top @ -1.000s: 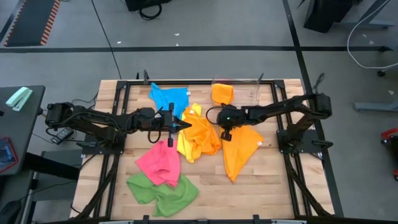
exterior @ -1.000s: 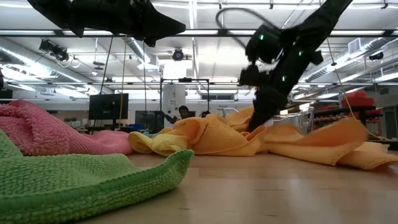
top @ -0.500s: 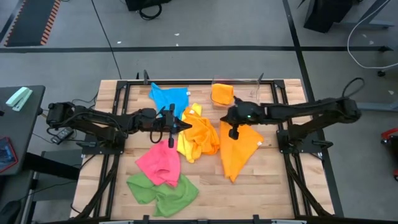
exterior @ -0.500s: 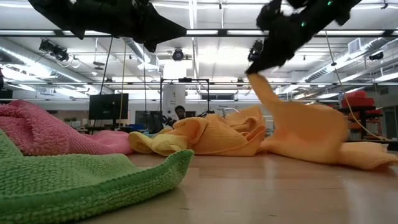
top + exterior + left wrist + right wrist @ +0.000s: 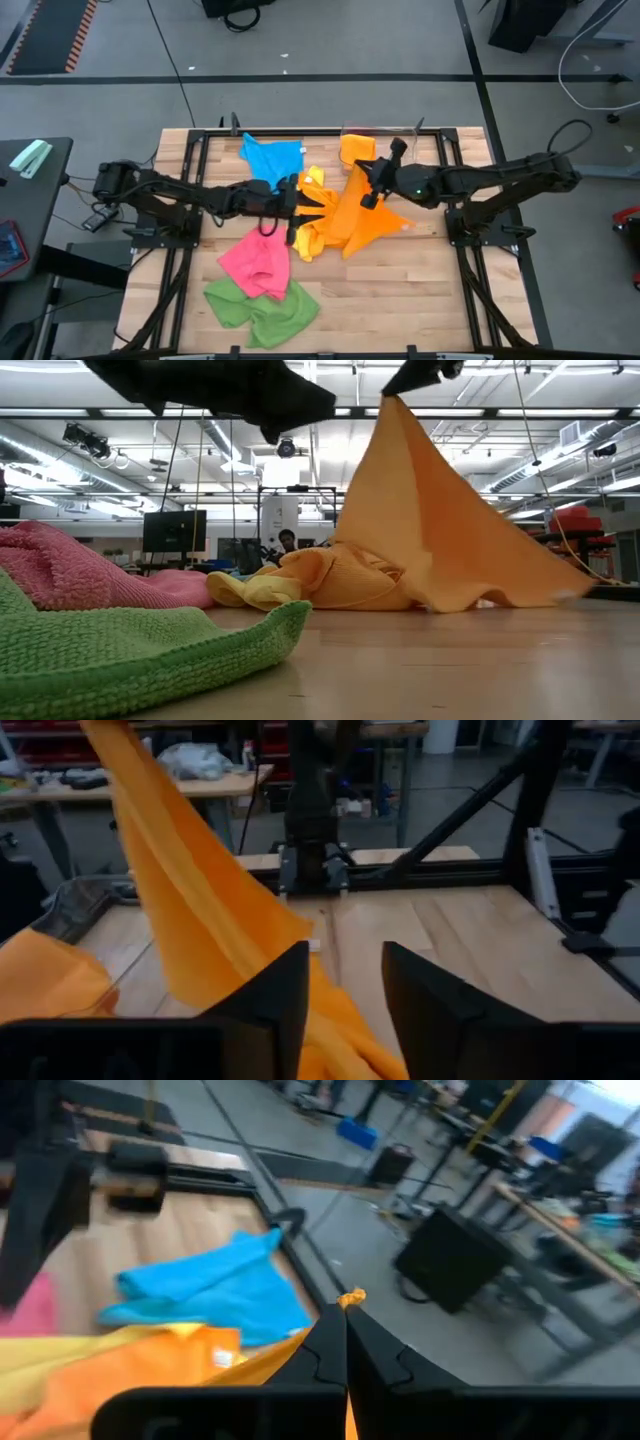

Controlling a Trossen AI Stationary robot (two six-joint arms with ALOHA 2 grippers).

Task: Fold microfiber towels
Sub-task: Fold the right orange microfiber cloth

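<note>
My right gripper (image 5: 368, 192) is up over the middle of the table, shut on an orange towel (image 5: 372, 218) that spreads below it like a tent (image 5: 440, 530). My left gripper (image 5: 300, 210) hangs open above a crumpled orange and yellow towel heap (image 5: 315, 232), just left of the raised towel; in its wrist view its fingers (image 5: 285, 995) stand apart beside the orange cloth (image 5: 190, 910). A blue towel (image 5: 272, 160), a pink one (image 5: 255, 262) and a green one (image 5: 262, 308) lie flat on the table. My right gripper pinches one corner of the orange towel (image 5: 350, 1297) between its two fingers, a small tip of cloth showing past them. The fingers come nearly level from the table's right side. The towel hangs down from that corner (image 5: 398, 402), and its lower edge (image 5: 500, 600) rests on the table.
A clear bin (image 5: 395, 145) stands at the far edge with a folded orange cloth (image 5: 357, 150) in it. Dark frame rails (image 5: 185, 240) run along both sides of the wooden table. Bare wood lies at the near right (image 5: 410, 300).
My right gripper has risen almost straight up, still shut, pulling the orange towel up by its corner; the towel has gone from lying flat to a raised tent, its lower edge staying on the table. My left gripper has moved toward the table's right and opened.
</note>
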